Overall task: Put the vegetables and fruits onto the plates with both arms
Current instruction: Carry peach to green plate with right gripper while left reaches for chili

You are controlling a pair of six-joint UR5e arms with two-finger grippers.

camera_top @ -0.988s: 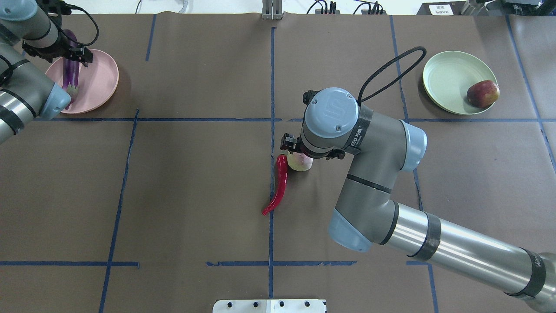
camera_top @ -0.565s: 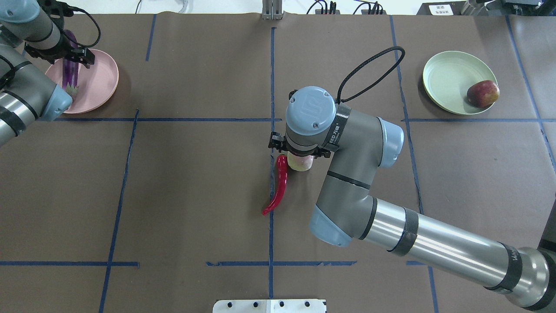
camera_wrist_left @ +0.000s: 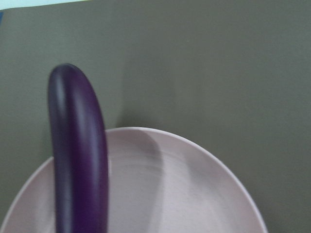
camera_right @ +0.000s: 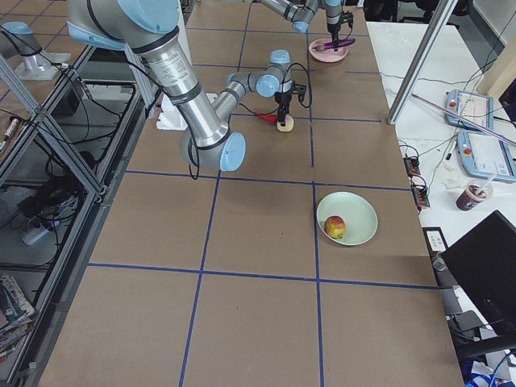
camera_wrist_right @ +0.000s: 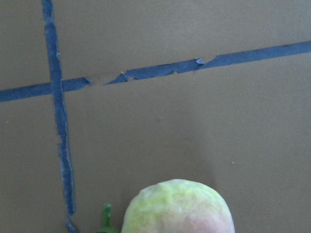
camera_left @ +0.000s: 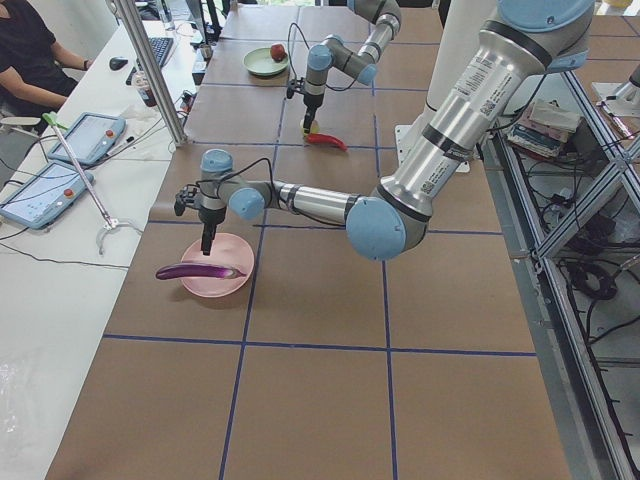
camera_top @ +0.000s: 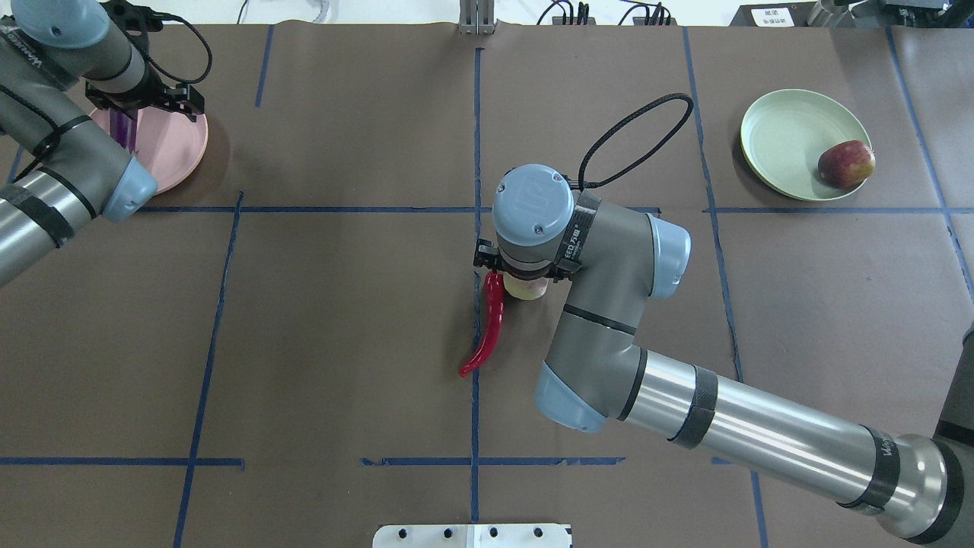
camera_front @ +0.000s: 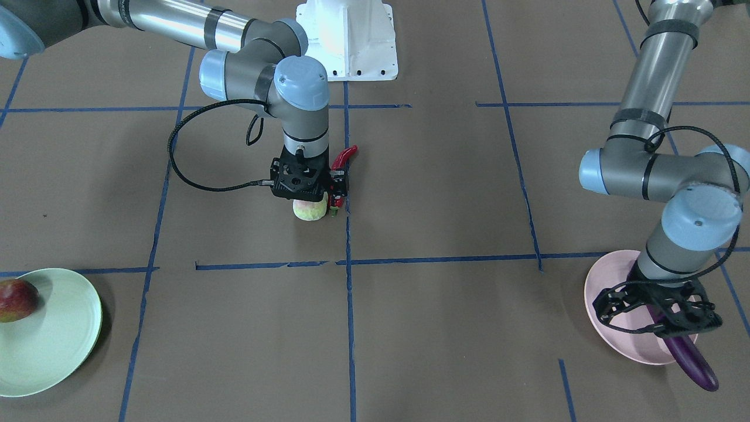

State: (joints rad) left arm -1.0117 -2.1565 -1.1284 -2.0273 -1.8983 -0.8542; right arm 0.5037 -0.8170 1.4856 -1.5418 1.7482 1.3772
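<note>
The table is covered with matte brown paper [camera_top: 342, 320], which is divided into large squares by strips of dark blue tape [camera_top: 475, 114]. Along one long side a white bench [camera_left: 60, 300] is set, on which a white-edged tablet [camera_left: 38, 192] and a second tablet [camera_left: 88, 135] are laid, and at which a person in a black top [camera_left: 25, 45] is seated. A slanted silver aluminium post [camera_left: 150, 70] is fixed between bench and table. On the opposite side an open metal frame [camera_left: 590, 170] strung with black cables is seen above a grey floor [camera_left: 620, 420]. The scene is lit evenly and softly.

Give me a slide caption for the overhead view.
Right arm over the pale green fruit beside the red chili; left arm above the eggplant on the pink plate.
</note>
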